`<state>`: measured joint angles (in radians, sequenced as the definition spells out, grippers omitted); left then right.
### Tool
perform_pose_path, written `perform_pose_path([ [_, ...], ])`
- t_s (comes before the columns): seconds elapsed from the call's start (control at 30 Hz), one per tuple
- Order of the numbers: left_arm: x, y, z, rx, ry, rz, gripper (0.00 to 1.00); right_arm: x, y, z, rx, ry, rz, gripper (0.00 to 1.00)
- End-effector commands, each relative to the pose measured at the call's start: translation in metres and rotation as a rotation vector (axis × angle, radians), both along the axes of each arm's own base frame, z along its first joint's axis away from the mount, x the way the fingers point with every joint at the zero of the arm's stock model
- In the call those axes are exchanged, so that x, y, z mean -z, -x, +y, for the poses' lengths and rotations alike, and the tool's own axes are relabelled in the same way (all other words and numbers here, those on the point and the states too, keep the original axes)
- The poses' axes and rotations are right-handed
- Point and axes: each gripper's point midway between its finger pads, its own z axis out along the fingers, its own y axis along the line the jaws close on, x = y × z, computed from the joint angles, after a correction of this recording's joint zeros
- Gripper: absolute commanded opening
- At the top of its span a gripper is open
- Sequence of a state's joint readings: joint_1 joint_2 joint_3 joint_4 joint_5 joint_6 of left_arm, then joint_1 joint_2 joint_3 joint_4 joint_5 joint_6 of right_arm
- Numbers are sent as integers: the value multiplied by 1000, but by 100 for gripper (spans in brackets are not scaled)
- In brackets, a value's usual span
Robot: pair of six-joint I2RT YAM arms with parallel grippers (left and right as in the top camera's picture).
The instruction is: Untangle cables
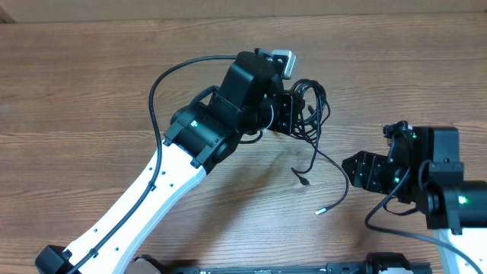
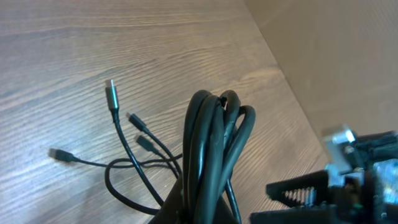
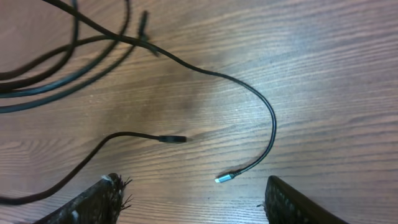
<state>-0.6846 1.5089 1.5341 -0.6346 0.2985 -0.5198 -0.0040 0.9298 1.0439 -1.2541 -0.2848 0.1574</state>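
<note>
**Left gripper** (image 1: 294, 114): the jaws are pressed together on the cables (image 1: 310, 113). They pinch a bunch of thin black cord at its base, and its loops stand up off the table (image 1: 91, 91). In the left wrist view the loops (image 2: 208, 143) rise as several parallel strands bent over at the top. Four plug ends (image 2: 134, 118) fan out in the air above the wood to their left, one with a silver shell.

**Right gripper** (image 1: 348, 173): the fingers are spread wide with nothing between them. It sits well above the table at the right, well apart from the bunch.

**Loose tails**: two tails trail from the bunch toward the near right.
- The silver-tipped plug (image 3: 222, 179) lies just ahead of the gap between the right gripper's fingers.
- The dark plug (image 3: 173, 139) lies to its left, apart from it.
- Both hang above the wood.

**Edges and room**: the bunch sits toward the far side of the table, right of centre. In the left wrist view the table edge runs diagonally close behind the loops. Bare wood stretches wide on the far left. Between the two grippers only the two tails hang over the surface. A black rail (image 1: 266, 270) borders the near edge.
</note>
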Motion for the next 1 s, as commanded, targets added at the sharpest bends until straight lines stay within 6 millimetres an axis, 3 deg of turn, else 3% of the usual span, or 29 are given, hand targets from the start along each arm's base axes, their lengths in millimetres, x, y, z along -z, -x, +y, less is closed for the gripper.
perform_pose_path([
  [0.0,-11,8,-7,142,-13,-113,4,-13,3,2,-3,-10,-65,71],
  [0.3,-23,51,-27,561,8,-344,4,-41,3,17,-67,-77,-214,71],
  [0.67,-14,57,-23,623,-40,-382,4,-65,8,47,-289,-164,-345,71],
  [0.97,-14,67,-24,713,-33,-435,4,-69,4,48,-310,-158,-379,71],
])
